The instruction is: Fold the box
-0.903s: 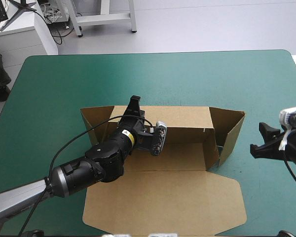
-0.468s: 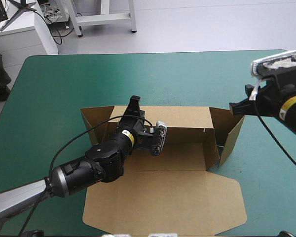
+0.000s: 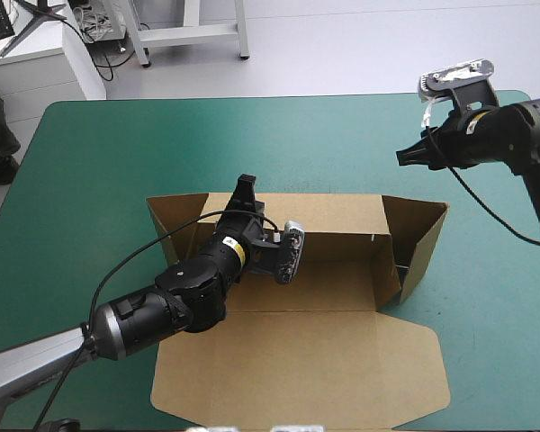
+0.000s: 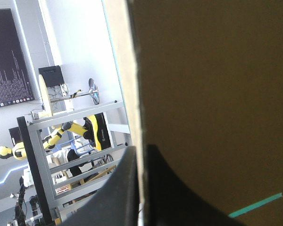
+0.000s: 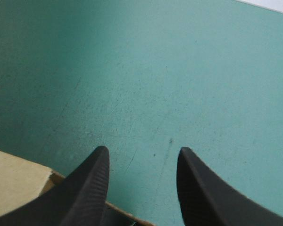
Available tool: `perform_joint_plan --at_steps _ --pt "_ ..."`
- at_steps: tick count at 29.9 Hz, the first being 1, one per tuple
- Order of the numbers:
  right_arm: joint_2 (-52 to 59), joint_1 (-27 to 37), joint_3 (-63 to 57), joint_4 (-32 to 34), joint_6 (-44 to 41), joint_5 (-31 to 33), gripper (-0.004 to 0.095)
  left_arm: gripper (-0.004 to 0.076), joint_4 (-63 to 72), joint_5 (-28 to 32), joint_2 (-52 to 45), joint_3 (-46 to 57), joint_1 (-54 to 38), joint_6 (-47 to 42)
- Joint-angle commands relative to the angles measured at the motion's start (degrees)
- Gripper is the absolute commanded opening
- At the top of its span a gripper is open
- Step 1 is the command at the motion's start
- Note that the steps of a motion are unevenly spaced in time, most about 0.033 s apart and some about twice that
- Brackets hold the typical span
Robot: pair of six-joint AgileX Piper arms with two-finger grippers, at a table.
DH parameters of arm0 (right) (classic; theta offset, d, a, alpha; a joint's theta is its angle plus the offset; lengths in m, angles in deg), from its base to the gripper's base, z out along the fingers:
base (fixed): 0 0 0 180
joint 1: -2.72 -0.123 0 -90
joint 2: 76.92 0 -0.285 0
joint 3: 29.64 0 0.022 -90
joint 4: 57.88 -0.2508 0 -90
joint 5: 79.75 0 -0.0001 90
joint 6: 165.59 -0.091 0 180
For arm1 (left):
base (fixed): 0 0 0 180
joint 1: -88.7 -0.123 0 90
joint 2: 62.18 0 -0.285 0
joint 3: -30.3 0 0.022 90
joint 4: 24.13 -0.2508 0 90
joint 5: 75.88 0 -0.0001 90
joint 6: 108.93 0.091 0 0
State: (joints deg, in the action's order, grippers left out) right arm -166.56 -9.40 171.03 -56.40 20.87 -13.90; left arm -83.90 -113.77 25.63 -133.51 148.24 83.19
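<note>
My left hand (image 3: 246,187) pinches the far wall of the box (image 3: 297,360). My right hand (image 5: 141,151), fingers spread, hovers over the bench (image 3: 117,153) beyond the box's far right corner.

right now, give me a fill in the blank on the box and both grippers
1. The left gripper is ___ on the far wall of the box.
2. The right gripper, over the teal-green cover, has its fingers ___.
3. The lid lies ___ on the cover, nearest the robot.
Missing words: shut; open; flat.
</note>
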Motion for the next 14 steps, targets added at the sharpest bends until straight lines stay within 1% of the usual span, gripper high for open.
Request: perform_joint_plan --at_steps 1,7,9,11,14 --pt "-2.6 3.7 1.9 -4.5 6.4 -3.2 0.0417 -0.0010 0.9 1.5 -1.4 -0.8 0.4 0.1" --pt "-8.1 4.4 1.9 -6.4 11.3 -3.4 0.0416 -0.0010 0.9 1.9 -1.4 -0.8 0.4 0.1" --pt "-9.5 4.4 1.9 -8.9 12.7 -3.4 0.0416 -0.0010 0.9 1.9 -1.4 -0.8 0.4 0.1" --pt "-10.4 4.4 1.9 -11.4 14.6 -2.6 0.0416 -0.0010 0.9 1.9 -1.4 -0.8 0.4 0.1" --pt "-11.2 4.4 1.9 -12.5 15.6 -0.1 0.0416 -0.0010 0.9 1.9 -1.4 -0.8 0.4 0.1"
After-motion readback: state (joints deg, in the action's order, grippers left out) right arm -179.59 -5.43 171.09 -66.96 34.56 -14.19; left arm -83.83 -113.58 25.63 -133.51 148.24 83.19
